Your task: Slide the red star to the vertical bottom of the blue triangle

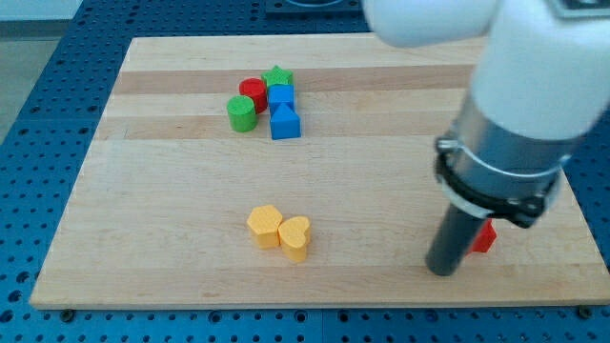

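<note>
The red star (484, 236) lies near the view's right bottom of the wooden board (172, 191), mostly hidden behind my rod; only a red corner shows. My tip (441, 270) rests on the board just left of and below it, close to or touching it. The blue triangle (285, 123) sits at the view's upper middle, far to the upper left of the star.
Beside the blue triangle are a blue block (280, 96), a green star (277, 76), a red cylinder (253, 92) and a green cylinder (242, 112). Two yellow blocks (266, 225) (295, 237) lie at the lower middle. The arm's white body fills the upper right.
</note>
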